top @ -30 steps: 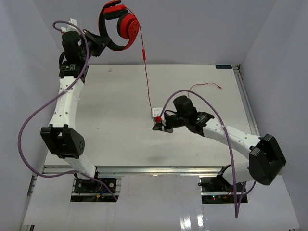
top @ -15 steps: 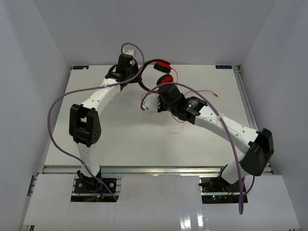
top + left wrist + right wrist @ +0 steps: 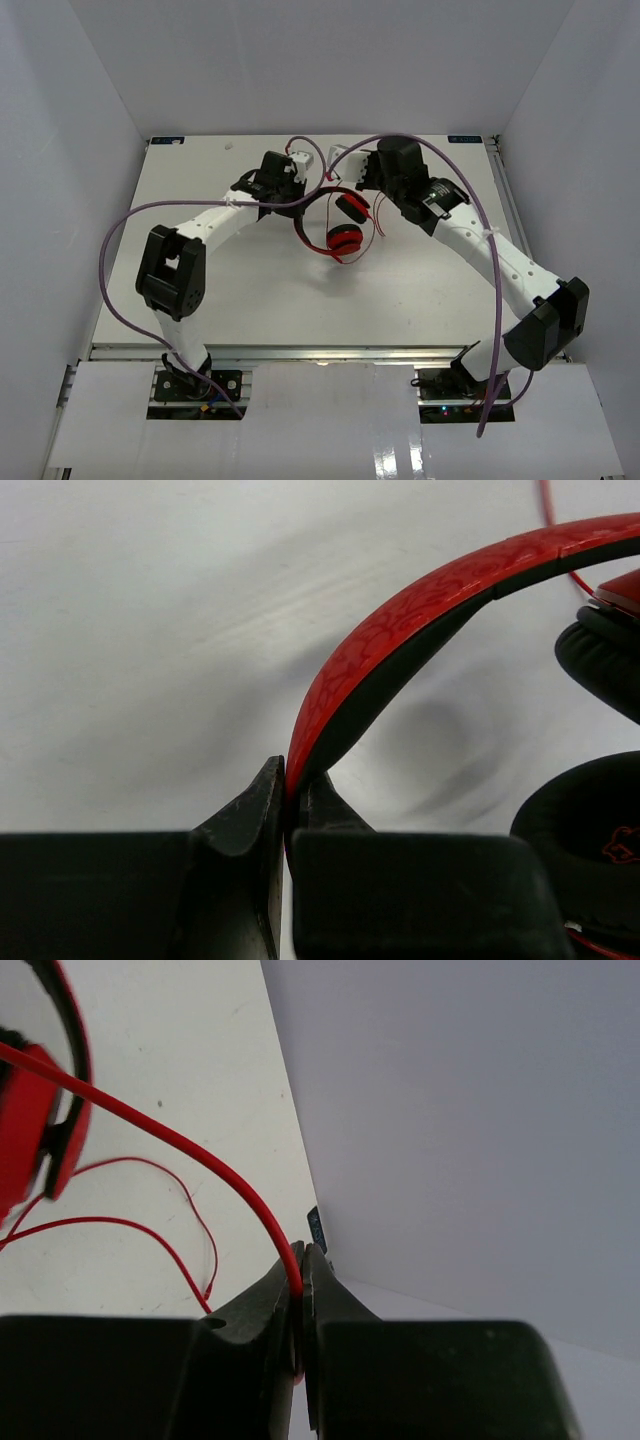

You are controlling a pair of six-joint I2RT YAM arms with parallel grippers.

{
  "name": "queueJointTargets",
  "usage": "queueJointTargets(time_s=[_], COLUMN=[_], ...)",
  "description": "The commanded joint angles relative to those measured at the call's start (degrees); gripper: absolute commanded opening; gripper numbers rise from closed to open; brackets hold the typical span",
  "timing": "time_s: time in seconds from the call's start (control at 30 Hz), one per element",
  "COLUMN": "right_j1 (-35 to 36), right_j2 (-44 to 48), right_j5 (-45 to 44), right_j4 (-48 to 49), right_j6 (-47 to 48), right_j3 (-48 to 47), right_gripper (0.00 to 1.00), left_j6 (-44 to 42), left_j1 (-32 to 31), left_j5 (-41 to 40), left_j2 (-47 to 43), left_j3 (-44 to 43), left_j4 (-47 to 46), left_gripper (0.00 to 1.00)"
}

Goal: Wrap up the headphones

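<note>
**A:** Top view. The left gripper (image 3: pixel 296 188) is holding the red over-ear headphones with black pads (image 3: pixel 345 240) low over the back middle of the white table (image 3: pixel 200 290). A second ago it was carrying them high at the far left corner.

**B:** And the right gripper (image 3: pixel 342 162)?

**A:** It is now sitting at the back, just beside the cups. It came up from mid-table, where it was pulling the thin red cable (image 3: pixel 379 222) out into one long taut line. That line is gone and the cable is lying in slack loops by the cups.

**B:** Are the cups touching the table?

**A:** I cannot tell from here.

**B:** Left wrist view?

**A:** The left gripper (image 3: pixel 288 780) is pinching the middle of the red headband with black lining (image 3: pixel 400 610), its fingers clamped together on it. The black ear pads (image 3: pixel 590 820) are hanging at the right.

**B:** Right wrist view?

**A:** The right gripper (image 3: pixel 302 1260) is squeezing the cable (image 3: pixel 200 1155), its fingertips shut on it. The strand is running back towards a red cup (image 3: pixel 20 1130), and the grey wall (image 3: pixel 450 1110) is filling the rest of the view.

**B:** What does that mean for the task?

**A:** I judge that the arms are mid-turn and bringing the cable round the headphones. No finished winding is showing on the headband or cups yet, so most of the wrapping is still to do.
</note>
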State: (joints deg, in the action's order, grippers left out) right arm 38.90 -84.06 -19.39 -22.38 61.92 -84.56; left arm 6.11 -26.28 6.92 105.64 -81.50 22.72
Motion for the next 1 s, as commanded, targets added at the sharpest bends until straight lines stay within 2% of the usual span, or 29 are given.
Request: queueJointTargets(time_s=[0.0,0.17,0.27,0.33,0.43,0.53,0.6,0.73,0.83,0.97], right_j1=[-7.6,-15.0,-18.7,-22.0,-26.8,-26.8,-26.1,-24.2,-22.3,-21.3], right_j2=[0.4,-4.9,-7.4,-8.3,-9.2,-10.2,-9.5,-7.8,-8.8,-11.4], right_j5=[14.4,27.3,31.8,38.6,54.7,72.7,82.2,89.6,92.0,92.5], right_j4=[5.4,4.7,4.7,4.8,6.5,7.9,17.3,45.8,60.2,73.4], right_j6=[-7.0,-16.4,-21.7,-26.2,-32.3,-36.1,-44.8,-62.2,-75.0,-86.8], right_j3=[0.5,-3.0,-3.3,-3.3,-0.9,1.9,7.4,18.4,22.1,24.3], right_gripper=[0.08,0.08,0.08,0.08,0.08,0.08,0.08,0.10,0.13,0.14], left_j6=[-0.4,2.2,4.0,4.9,7.2,10.2,13.2,16.1,17.0,17.1], left_j1=[-2.7,-4.2,-4.3,-4.3,-4.3,-4.3,-4.3,-4.3,-4.3,-4.3], left_j5=[11.7,16.7,17.3,16.6,16.2,16.4,15.5,13.3,12.7,10.4], left_j2=[-13.0,-21.4,-25.1,-27.4,-30.2,-30.6,-30.3,-29.1,-27.0,-25.2], left_j3=[4.2,8.2,9.1,9.1,7.2,4.5,1.9,-3.4,-9.1,-15.5], left_j4=[-6.6,-8.6,-9.5,-9.6,-9.9,-10.9,-11.7,-10.9,-8.4,-5.3], left_gripper=[0.00,0.00,0.00,0.00,0.00,0.00,0.00,0.00,0.00,0.00])
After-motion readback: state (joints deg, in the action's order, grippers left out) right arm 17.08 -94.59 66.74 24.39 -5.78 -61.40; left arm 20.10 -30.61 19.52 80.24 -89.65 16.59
